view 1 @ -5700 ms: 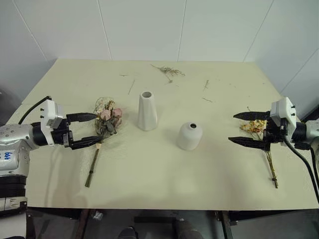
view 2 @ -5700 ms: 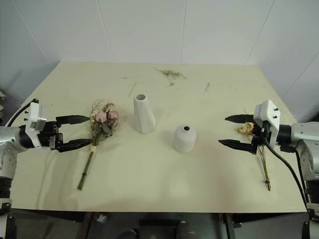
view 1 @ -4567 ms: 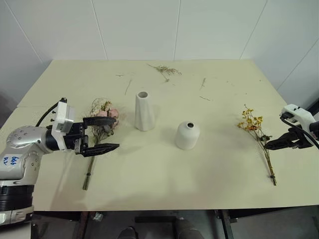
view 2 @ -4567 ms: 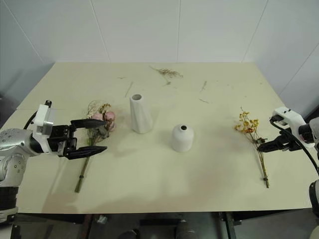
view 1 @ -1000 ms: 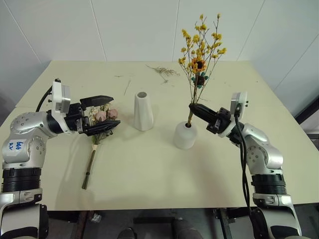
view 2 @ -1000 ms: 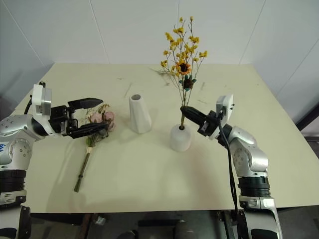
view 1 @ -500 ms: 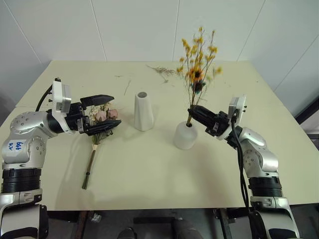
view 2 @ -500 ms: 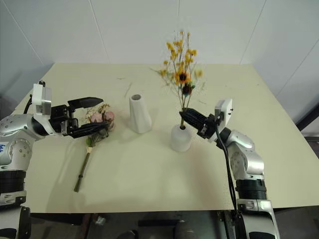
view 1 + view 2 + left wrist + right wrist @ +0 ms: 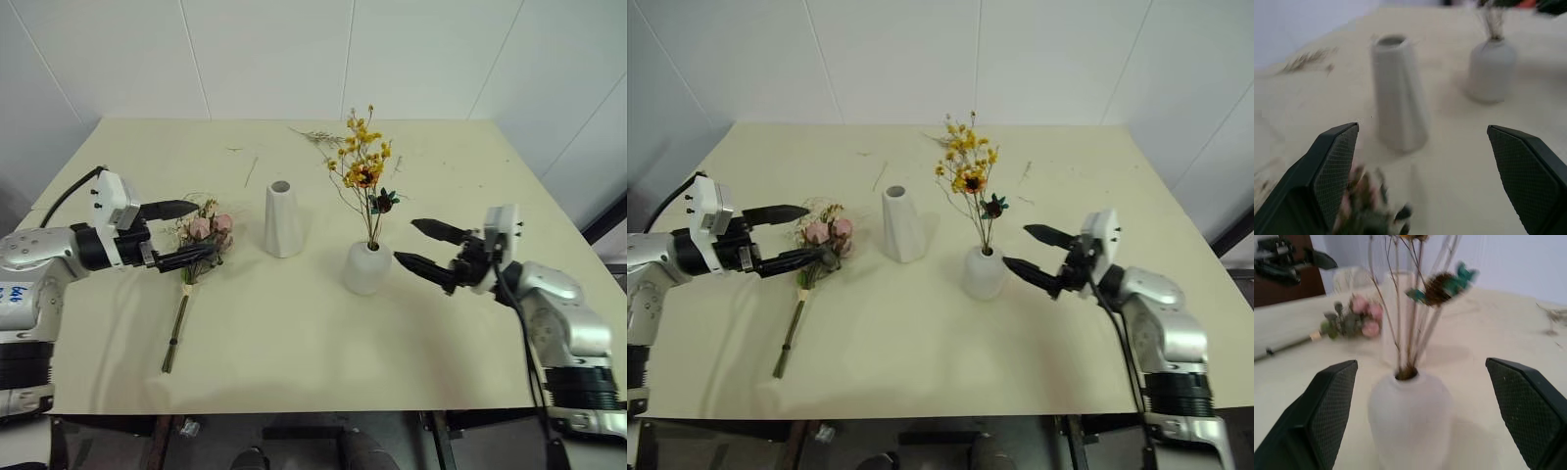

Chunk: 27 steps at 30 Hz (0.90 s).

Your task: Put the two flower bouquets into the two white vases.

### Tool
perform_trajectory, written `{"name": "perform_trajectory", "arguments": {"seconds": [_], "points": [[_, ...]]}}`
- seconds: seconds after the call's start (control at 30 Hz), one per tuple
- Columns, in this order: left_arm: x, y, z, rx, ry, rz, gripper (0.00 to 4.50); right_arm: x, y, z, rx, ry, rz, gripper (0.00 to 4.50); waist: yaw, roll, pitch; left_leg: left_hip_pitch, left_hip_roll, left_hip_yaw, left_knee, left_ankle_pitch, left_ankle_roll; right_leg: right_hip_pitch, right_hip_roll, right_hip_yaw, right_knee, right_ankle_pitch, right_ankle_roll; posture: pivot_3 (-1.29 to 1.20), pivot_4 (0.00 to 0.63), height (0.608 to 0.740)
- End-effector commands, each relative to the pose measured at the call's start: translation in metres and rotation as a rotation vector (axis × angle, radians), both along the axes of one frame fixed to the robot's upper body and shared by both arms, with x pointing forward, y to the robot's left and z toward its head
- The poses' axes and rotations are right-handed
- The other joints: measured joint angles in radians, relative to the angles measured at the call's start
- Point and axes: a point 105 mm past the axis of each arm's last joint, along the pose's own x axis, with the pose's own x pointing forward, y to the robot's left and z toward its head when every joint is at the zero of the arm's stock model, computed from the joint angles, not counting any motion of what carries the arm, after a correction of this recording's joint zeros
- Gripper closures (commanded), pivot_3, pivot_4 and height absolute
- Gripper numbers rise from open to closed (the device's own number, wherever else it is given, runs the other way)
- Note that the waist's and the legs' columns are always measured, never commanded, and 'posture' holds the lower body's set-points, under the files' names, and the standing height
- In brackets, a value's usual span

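I see the yellow bouquet (image 9: 364,176) standing upright in the rounded vase (image 9: 366,268), near the middle of the worktop (image 9: 294,343). My right gripper (image 9: 419,246) sits just to the right of that vase, fingers spread wide and holding nothing, with a clear gap between its tips and the vase wall. The tall cone vase (image 9: 282,219) stands empty to the left, well apart from the rounded one. The rose bouquet (image 9: 202,237) lies flat on the worktop left of the cone, stem pointing toward the near edge. My left gripper (image 9: 192,232) is spread open in the air above the rose bouquet, with the heads below its fingers, not between them. Loose twigs (image 9: 321,138) lie near the far edge. The near strip of worktop gives me open room.
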Motion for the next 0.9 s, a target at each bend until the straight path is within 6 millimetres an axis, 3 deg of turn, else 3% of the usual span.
{"name": "perform_trajectory", "arguments": {"seconds": [0.03,0.13,0.3,0.47,0.73,0.9], "points": [[0.002,0.022,-0.001,0.088,0.073,0.159,0.0,-0.014,-0.014,0.027,-0.047,-0.103,0.009,0.03,-0.001,0.0,0.0,0.0,0.0,0.0,0.0,0.0,0.0,0.0,0.0,0.0,0.0,0.0,0.0,0.0,0.15,0.74],[-0.004,0.03,-0.008,0.18,0.191,0.223,0.0,-0.025,-0.016,0.039,-0.122,-0.131,0.066,0.03,-0.001,0.0,0.0,0.0,0.0,0.0,-0.002,0.0,0.0,0.0,0.0,0.0,-0.002,0.0,0.0,0.0,0.15,0.74],[-0.017,0.046,-0.023,0.251,0.484,0.381,0.0,-0.036,0.0,0.045,-0.222,-0.144,0.174,0.03,-0.004,0.0,0.0,0.0,0.0,0.001,-0.004,0.0,0.0,0.0,0.0,0.0,-0.002,-0.001,0.0,0.0,0.15,0.74],[-0.023,0.035,-0.037,0.334,0.612,0.413,0.0,-0.036,0.003,0.043,-0.231,-0.143,0.208,0.03,-0.001,0.0,0.0,0.0,0.0,0.001,-0.005,0.0,0.0,-0.001,0.0,0.0,-0.003,-0.002,0.0,0.0,0.15,0.74],[-0.018,0.01,-0.049,0.317,0.684,0.461,0.0,-0.043,0.015,0.032,-0.191,-0.128,0.252,0.03,0.011,0.0,0.0,0.0,0.0,0.001,-0.007,0.0,0.0,-0.002,0.0,0.0,-0.002,-0.003,-0.001,0.0,0.15,0.74],[-0.008,0.006,-0.064,0.342,0.706,0.488,0.0,-0.051,0.021,0.025,-0.17,-0.116,0.266,0.03,0.02,0.0,0.0,0.0,0.0,0.001,-0.006,0.0,0.0,-0.002,0.0,0.0,-0.001,-0.003,-0.001,0.0,0.15,0.74]]}}
